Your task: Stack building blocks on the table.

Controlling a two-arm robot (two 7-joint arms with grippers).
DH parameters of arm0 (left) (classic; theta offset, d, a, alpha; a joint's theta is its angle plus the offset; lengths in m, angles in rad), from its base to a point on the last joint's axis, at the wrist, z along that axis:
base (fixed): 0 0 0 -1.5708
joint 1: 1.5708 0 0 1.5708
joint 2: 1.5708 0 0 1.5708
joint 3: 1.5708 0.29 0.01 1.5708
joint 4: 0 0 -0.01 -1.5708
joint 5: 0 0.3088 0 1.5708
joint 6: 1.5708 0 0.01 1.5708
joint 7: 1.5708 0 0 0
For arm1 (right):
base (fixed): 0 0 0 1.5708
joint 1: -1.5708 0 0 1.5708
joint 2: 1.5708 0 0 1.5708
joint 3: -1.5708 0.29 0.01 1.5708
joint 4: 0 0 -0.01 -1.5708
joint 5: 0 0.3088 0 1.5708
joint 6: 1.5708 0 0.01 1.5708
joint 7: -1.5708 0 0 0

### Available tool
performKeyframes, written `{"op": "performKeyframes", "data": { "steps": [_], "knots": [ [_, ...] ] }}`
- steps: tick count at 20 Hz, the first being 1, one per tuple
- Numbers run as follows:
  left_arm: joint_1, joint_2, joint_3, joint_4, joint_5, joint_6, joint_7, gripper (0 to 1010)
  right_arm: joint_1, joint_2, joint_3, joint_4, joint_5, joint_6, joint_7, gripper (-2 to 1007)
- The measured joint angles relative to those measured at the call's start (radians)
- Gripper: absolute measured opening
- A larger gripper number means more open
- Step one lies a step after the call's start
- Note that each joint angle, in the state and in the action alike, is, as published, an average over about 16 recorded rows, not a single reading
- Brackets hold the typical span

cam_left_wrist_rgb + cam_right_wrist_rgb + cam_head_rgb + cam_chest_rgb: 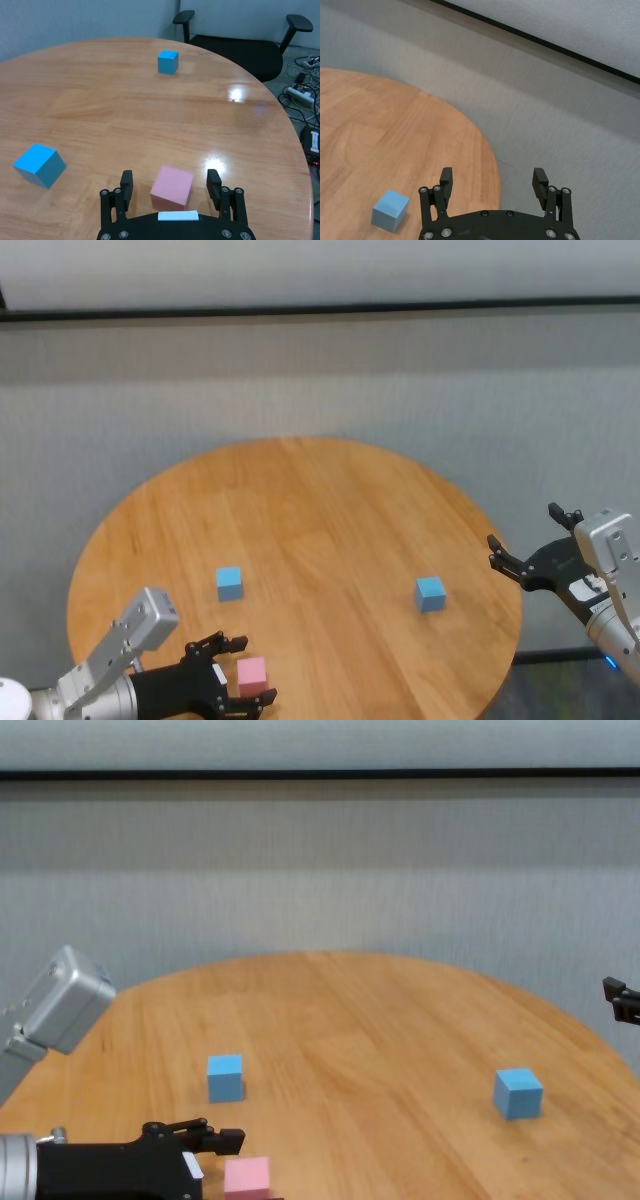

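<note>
A pale pink cube sits near the front left edge of the round wooden table. My left gripper is open, low at the table, with a finger on each side of the pink cube and a gap on both sides. One light blue cube stands just beyond it, also in the left wrist view. The other blue cube stands at the right. My right gripper is open and empty, beyond the table's right edge; its wrist view shows that blue cube.
A grey wall runs behind the table. In the left wrist view a black office chair stands past the table's edge, with a power strip and cables on the floor beside it.
</note>
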Motion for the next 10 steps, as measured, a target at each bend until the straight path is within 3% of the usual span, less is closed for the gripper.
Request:
{"op": "performKeyframes", "data": {
  "steps": [10],
  "knots": [
    [0.01,0.006,-0.002,-0.016,0.008,0.012,0.01,704,0.0,0.0,0.0,0.0,0.0,0.0,0.0,1005]
  ]
}}
